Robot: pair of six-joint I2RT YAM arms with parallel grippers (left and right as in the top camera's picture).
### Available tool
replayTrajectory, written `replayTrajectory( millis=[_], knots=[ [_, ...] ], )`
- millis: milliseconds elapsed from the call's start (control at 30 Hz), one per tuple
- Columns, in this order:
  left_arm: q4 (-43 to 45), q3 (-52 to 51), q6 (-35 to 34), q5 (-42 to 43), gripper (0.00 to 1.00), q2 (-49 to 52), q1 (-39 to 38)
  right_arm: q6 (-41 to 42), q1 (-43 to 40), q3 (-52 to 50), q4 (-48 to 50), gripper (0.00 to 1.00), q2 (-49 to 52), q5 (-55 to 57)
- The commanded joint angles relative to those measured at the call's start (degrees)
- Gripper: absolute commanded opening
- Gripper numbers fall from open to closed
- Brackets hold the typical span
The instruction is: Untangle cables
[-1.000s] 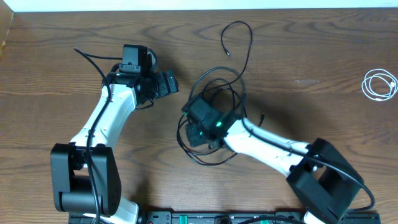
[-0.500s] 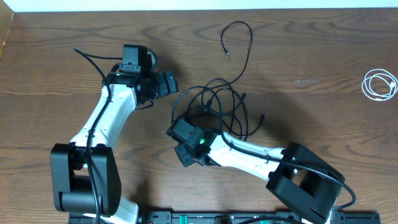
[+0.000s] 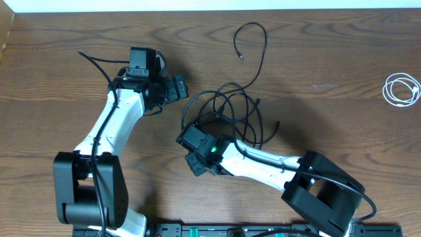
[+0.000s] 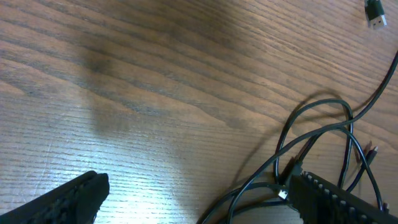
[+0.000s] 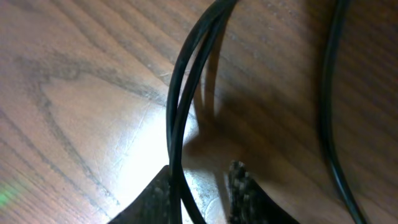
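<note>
Grained matt wood table (image 3: 329,52); smooth glossy black cables (image 5: 176,112)

Right wrist view: right gripper (image 5: 199,186) cut by the bottom edge; whether its fingers (image 5: 244,193) pinch the black cords (image 5: 177,112) cannot be told. Overhead: black cords partly hidden under the right arm (image 3: 263,158); white cord (image 3: 402,88) ends too small. Left wrist view: plug (image 4: 375,11) cropped.

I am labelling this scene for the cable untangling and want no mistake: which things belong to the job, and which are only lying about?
Belong to the job:
- black cords, tangled in the middle of the table
- white cord, coiled alone near the right edge

Not of the job:
- thick arm wire behind the left arm
- wooden table
</note>
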Motion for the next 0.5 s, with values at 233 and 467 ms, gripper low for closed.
replayTrajectory(
  millis=[233,467],
  knots=[
    [-0.11,-0.17,-0.55,-0.96,0.98,-0.81,0.13,-4.81,0.02,-0.13,-0.04,0.35,-3.43,1.09],
    [-0.11,-0.17,-0.55,-0.96,0.98,-0.81,0.13,-4.81,0.02,-0.13,-0.33,0.27,-3.52,1.11]
  ],
)
